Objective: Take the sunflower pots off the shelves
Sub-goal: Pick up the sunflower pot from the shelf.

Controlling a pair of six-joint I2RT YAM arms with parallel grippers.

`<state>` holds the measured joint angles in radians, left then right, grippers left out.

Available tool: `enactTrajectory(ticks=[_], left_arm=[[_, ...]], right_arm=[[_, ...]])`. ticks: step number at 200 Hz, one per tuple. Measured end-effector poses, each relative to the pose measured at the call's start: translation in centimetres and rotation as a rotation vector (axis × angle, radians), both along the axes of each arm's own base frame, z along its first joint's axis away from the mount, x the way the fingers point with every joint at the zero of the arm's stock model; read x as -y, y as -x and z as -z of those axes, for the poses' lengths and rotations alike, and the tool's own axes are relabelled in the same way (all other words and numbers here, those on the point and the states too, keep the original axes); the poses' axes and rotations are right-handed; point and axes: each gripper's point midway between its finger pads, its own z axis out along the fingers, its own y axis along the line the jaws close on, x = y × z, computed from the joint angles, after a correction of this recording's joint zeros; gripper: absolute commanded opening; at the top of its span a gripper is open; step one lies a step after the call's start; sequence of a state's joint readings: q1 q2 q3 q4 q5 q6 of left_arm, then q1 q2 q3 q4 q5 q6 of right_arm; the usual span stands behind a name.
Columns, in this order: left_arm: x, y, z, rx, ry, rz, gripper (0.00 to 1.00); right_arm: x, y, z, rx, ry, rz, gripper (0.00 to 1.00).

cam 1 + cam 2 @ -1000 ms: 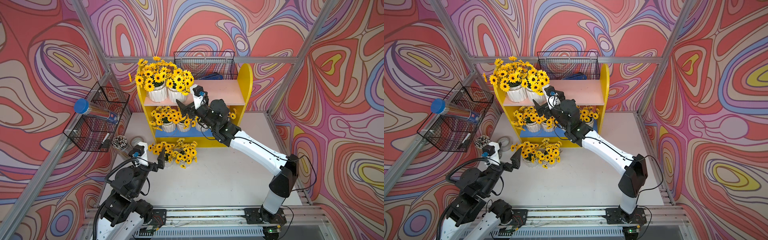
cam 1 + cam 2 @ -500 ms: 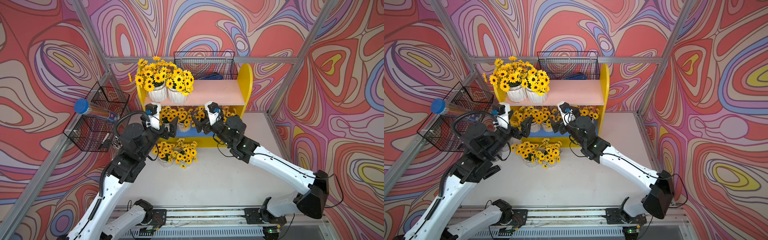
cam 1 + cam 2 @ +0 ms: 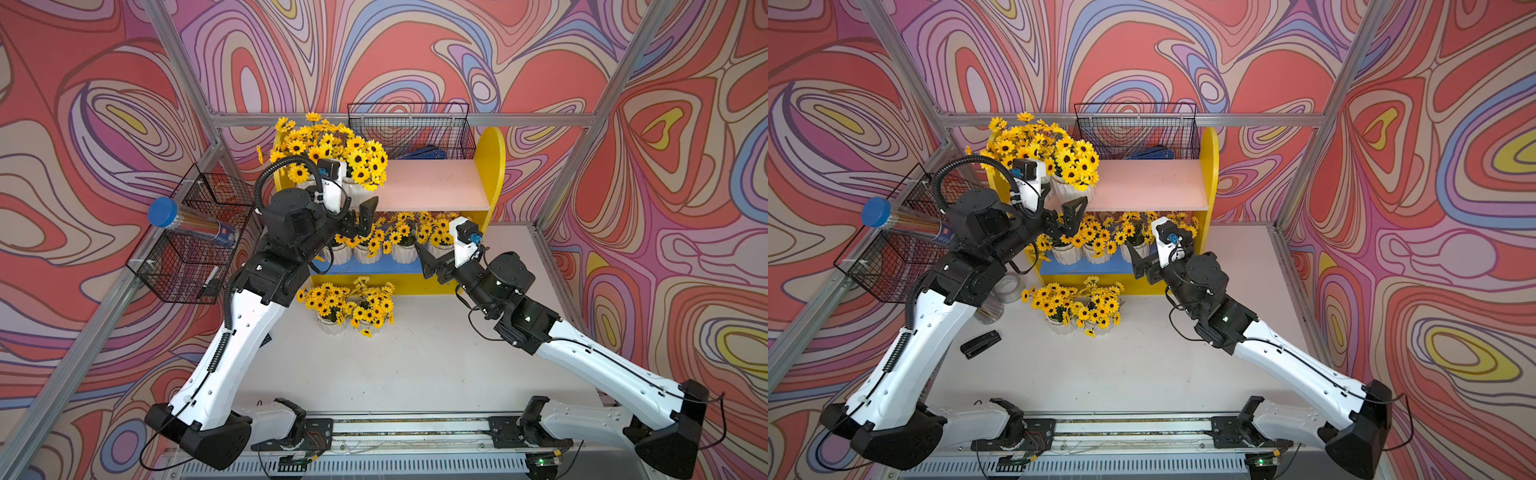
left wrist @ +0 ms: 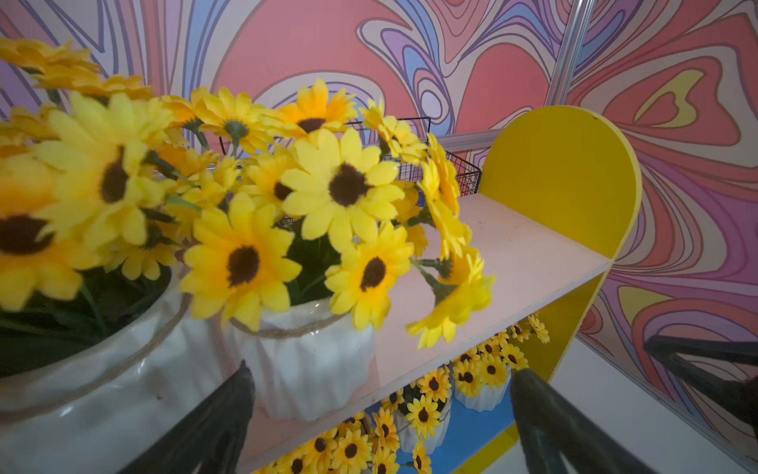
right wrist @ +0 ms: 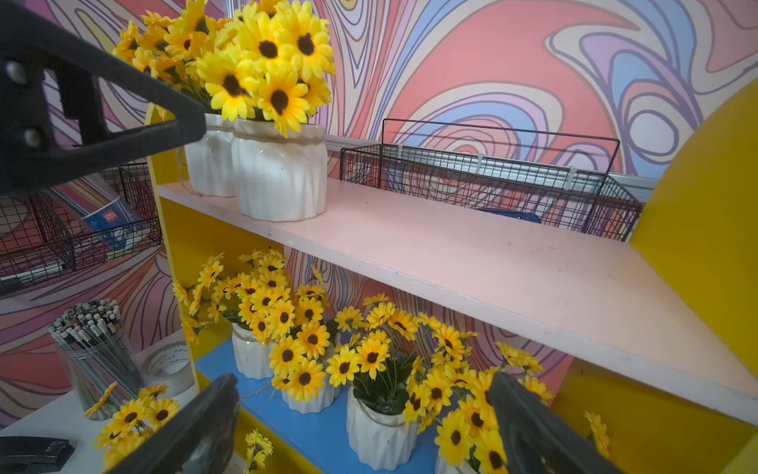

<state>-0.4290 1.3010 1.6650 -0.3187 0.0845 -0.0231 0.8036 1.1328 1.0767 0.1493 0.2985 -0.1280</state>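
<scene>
The shelves (image 3: 493,166) stand at the back, with a pink upper board (image 3: 432,183) and a blue lower board (image 5: 311,427). Two sunflower pots (image 3: 332,149) sit at the upper board's left end. Several more (image 3: 399,245) line the lower board, and two (image 3: 349,305) stand on the table in front. My left gripper (image 3: 359,218) hovers open at the upper board's front edge, just short of a twine-tied pot (image 4: 303,369). My right gripper (image 3: 434,266) is open in front of the lower board, facing a pot (image 5: 379,435) without touching it.
A black wire basket (image 3: 195,237) holding a blue-capped tube hangs on the left wall. Another wire basket (image 3: 411,133) hangs behind the shelves. A clear jar of pencils (image 5: 96,353), a tape roll (image 5: 170,361) and a black stapler (image 3: 980,344) lie at the table's left.
My left arm rose from the pots on the table up to the upper board. My right gripper dropped slightly and shifted right, still in front of the lower board's pots.
</scene>
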Motion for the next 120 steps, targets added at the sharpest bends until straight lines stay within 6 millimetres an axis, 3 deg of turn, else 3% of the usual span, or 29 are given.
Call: enactTrajectory(ticks=[120], left_arm=[[0.0, -3.9, 2.4, -0.078, -0.018, -0.047, 1.00]], right_arm=[[0.8, 0.6, 0.7, -0.006, 0.000, 0.010, 0.98]])
